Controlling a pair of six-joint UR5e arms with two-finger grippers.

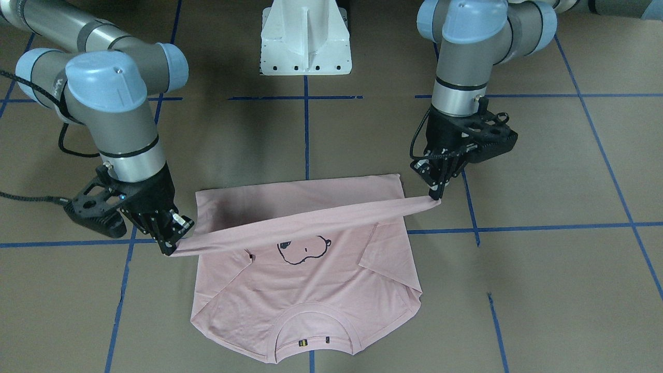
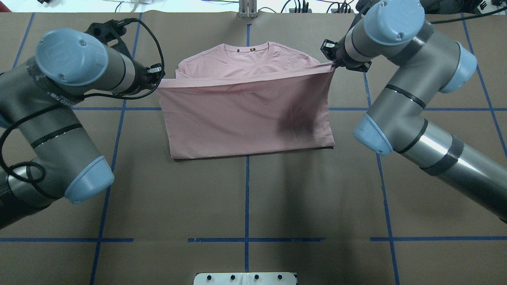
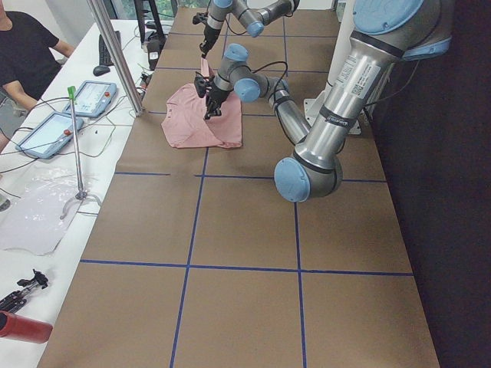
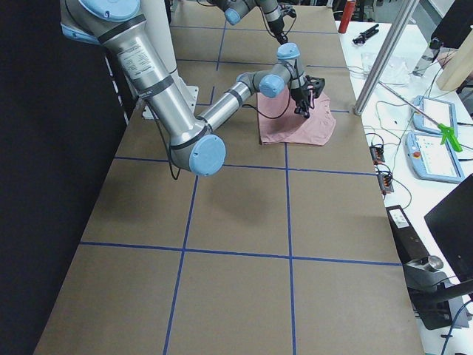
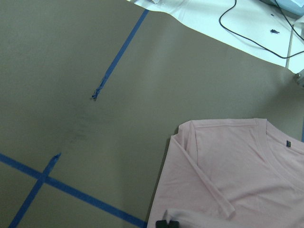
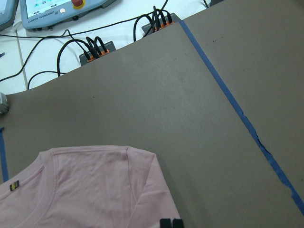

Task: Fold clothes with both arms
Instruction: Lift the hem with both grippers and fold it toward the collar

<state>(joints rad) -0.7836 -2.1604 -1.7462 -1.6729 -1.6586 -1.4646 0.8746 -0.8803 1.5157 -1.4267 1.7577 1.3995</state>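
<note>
Roughly halfway, by your reading: the pink T-shirt point(image 1: 311, 290) lies print-up on the table point(image 2: 245, 198) with both sleeves already turned in. The left gripper point(image 1: 434, 196) and right gripper point(image 1: 171, 249) each pinch a hem corner, jaws closed on the cloth, and hold the hem taut above the dog print. You have yet to lay it at the collar, let go, and perhaps fold again.

The pale pink T-shirt point(image 1: 311, 290) lies face-up on the worktop point(image 1: 544, 269), its hem stretched taut over the chest between the left pincer point(image 1: 434, 196) and right pincer point(image 1: 168, 249), both clamped.
</note>
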